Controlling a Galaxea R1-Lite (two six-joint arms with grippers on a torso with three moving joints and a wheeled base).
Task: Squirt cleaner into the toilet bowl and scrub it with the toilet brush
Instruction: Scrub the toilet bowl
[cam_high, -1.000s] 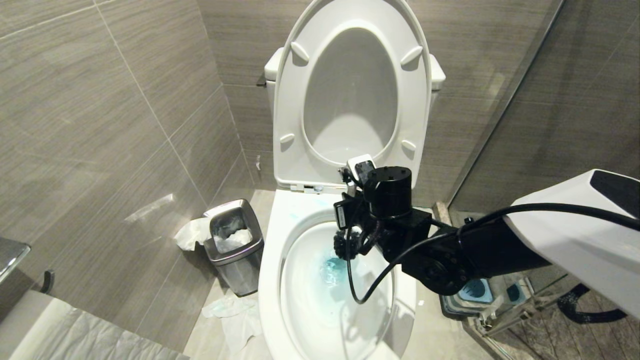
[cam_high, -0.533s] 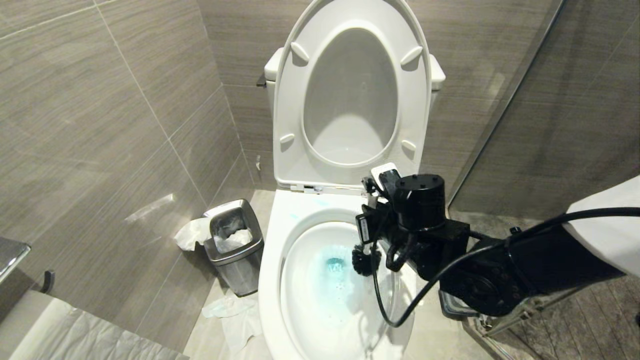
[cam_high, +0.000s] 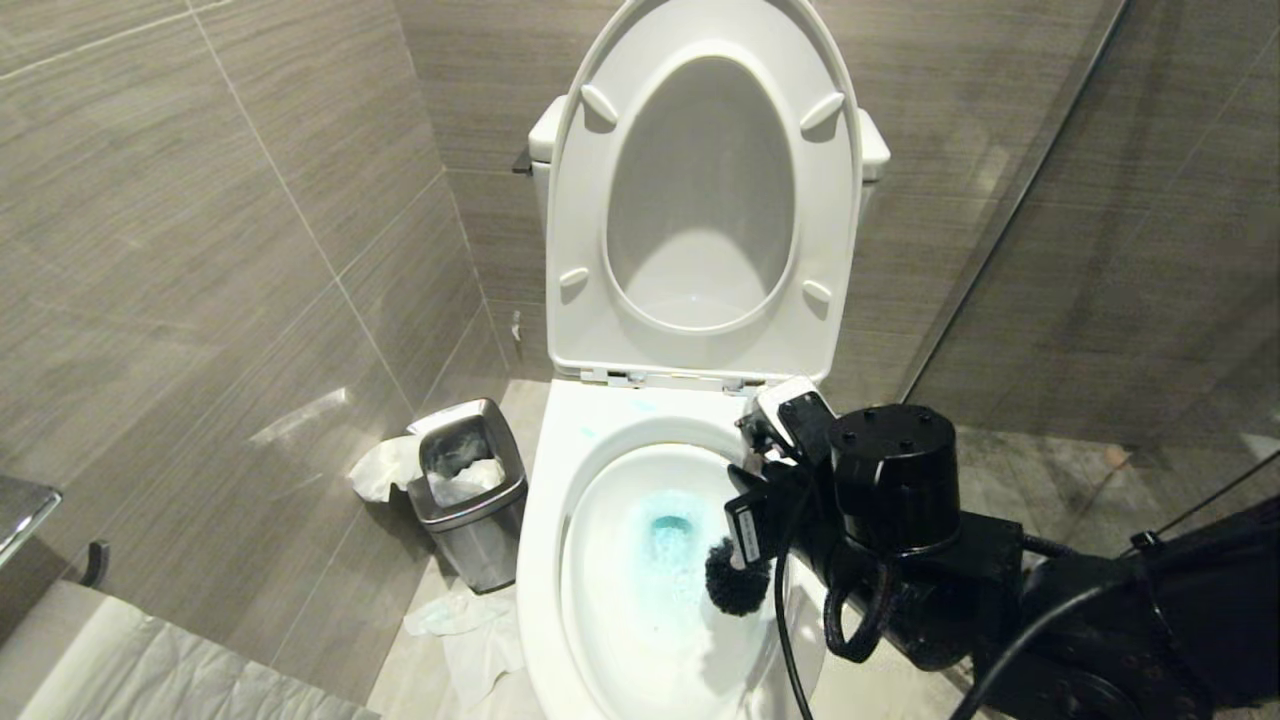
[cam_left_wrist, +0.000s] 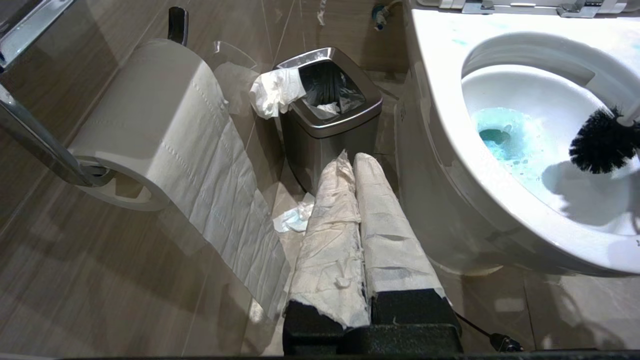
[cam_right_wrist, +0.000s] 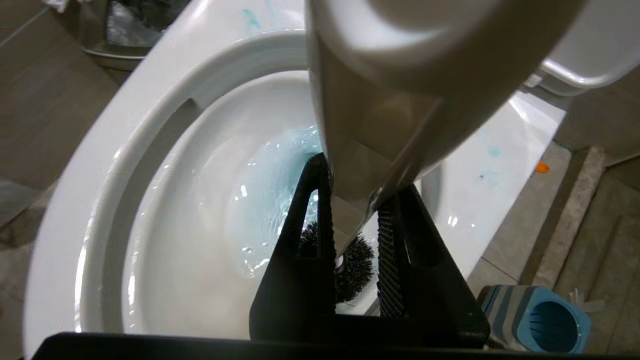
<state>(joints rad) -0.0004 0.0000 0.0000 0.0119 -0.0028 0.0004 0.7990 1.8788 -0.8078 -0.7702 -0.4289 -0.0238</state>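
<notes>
Over the toilet bowl (cam_high: 540, 560), right hand (cam_right_wrist: 357, 220) clamps toilet brush (cam_right_wrist: 372, 150) — holder (cam_right_wrist: 540, 320) wrist-view only.

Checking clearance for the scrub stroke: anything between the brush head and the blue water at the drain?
Nothing. In the left wrist view only bare wet white porcelain of the toilet bowl separates the brush head from the blue-tinted water. The head view agrees.

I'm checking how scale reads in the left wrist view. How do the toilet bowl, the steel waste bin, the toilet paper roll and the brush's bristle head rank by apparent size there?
1. toilet bowl
2. toilet paper roll, though it is nearer the camera, so its lead over the bin is unsure
3. steel waste bin
4. bristle head
</notes>
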